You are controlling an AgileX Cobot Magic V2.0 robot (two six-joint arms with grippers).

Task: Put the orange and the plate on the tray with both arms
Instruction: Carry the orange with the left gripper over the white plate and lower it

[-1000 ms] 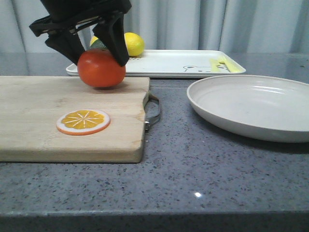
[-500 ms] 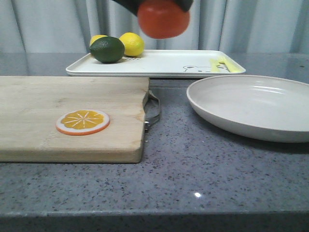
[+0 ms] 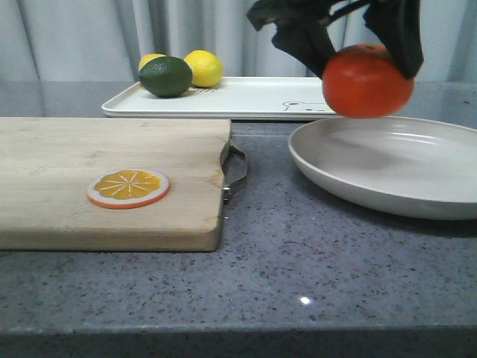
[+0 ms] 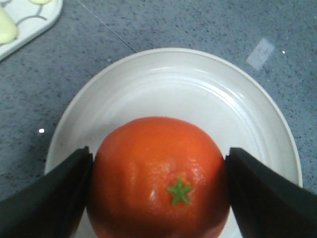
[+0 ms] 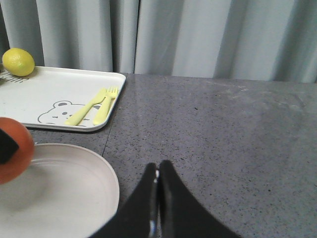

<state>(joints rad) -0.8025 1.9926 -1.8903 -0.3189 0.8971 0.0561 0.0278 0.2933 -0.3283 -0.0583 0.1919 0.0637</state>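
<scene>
— Any words, numbers or brand marks you can read from where I hold things?

— None that I can read. The only marking is a small bear outline drawing (image 5: 55,113) on the tray (image 5: 64,84), and it carries no letters or numbers.

we see soft, even light from above, neither dim nor harsh. a small white glint sits on the speckled countertop (image 3: 305,300) in the front view. the plate (image 3: 395,168) carries a blurred grey shadow under the orange (image 3: 367,80), whose skin shows a faint sheen. in the right wrist view the orange (image 5: 14,149) at the edge is smeared and out of focus, while the tray (image 5: 59,96) reads sharp.
</scene>
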